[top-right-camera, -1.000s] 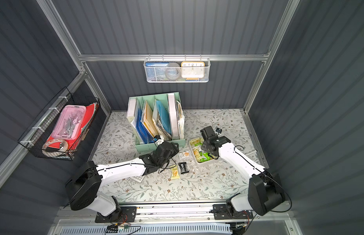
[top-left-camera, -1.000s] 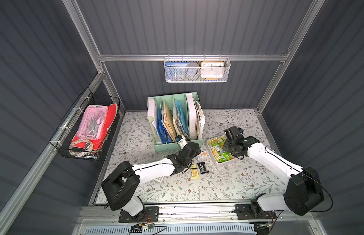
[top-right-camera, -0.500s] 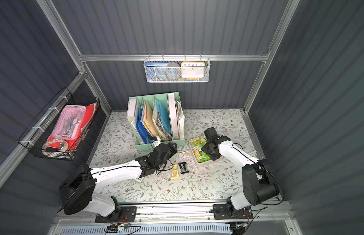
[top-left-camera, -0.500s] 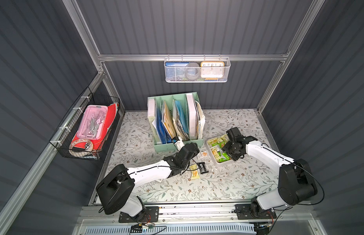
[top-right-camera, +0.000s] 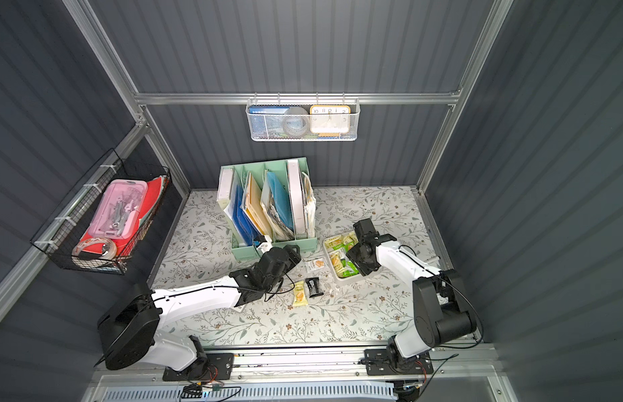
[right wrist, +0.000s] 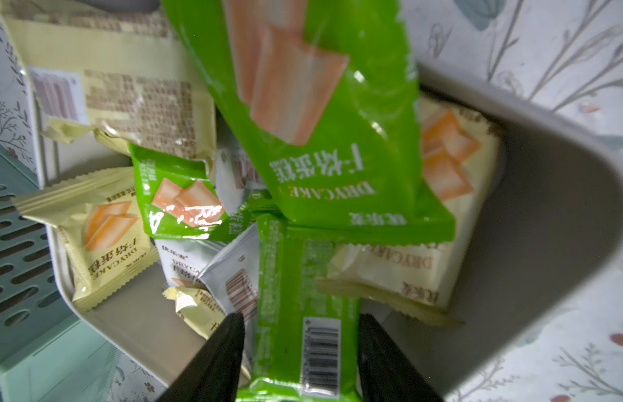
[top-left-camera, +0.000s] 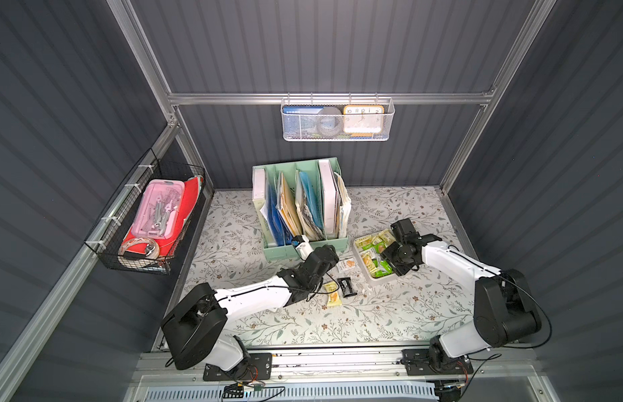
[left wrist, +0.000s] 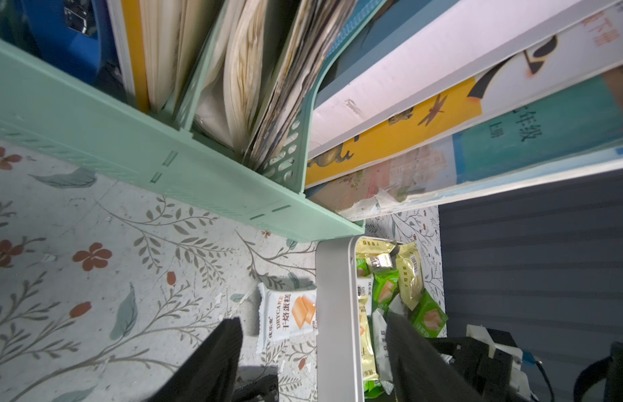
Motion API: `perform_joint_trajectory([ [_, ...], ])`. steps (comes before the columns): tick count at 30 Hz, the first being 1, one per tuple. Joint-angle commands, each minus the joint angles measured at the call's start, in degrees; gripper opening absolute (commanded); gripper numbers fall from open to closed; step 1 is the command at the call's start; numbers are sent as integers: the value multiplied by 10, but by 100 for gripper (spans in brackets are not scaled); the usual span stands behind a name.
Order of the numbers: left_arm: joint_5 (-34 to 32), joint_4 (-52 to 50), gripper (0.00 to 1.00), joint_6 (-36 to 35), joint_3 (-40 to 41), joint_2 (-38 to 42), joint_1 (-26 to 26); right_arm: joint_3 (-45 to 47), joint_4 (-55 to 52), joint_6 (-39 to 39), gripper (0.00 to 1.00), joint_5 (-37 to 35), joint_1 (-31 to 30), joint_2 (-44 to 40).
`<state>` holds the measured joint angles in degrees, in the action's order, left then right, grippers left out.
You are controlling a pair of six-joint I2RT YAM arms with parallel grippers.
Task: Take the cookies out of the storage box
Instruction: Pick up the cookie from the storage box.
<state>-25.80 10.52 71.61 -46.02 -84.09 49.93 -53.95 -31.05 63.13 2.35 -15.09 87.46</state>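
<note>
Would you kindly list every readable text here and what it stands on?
"DRYCAKE", "干焙蛋糕": white wrapped cookie packet
"DRYCAKE": bright green wrapped cookie packet
"DRYCAKE": pale yellow wrapped cookie packet
"10 11 12 1 2": orange-framed clock
"年级": teal book cover
Barcode digits: too blurred to read.

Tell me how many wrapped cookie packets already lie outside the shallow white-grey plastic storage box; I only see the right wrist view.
Observer: Three, on the floral table: a white packet beside the wall of the storage box, plus a pale yellow packet and a black packet side by side nearer the robot's bases.
Operator: Where's the left gripper?
Observer: The left gripper is open, above that same wall by the white packet.
</note>
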Motion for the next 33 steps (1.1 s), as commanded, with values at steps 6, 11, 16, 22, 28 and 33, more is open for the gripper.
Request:
perform_joint_trajectory([
  [6,-14,-11,70,10,2,9,-3,12,12,3,51,23,16,22],
  [11,-14,-14,70,12,2,9,-3,15,16,1,46,26,17,16],
  [16,-16,-14,70,12,-1,8,-3,14,10,-5,41,24,17,3],
  [22,-15,-15,70,13,-5,5,-3,9,-2,-19,40,14,18,-21],
  [28,-17,-13,69,16,-1,8,-3,0,-26,-34,40,4,17,-47],
  [33,-19,-11,69,21,5,10,-3,-5,-29,-52,39,11,16,-64],
])
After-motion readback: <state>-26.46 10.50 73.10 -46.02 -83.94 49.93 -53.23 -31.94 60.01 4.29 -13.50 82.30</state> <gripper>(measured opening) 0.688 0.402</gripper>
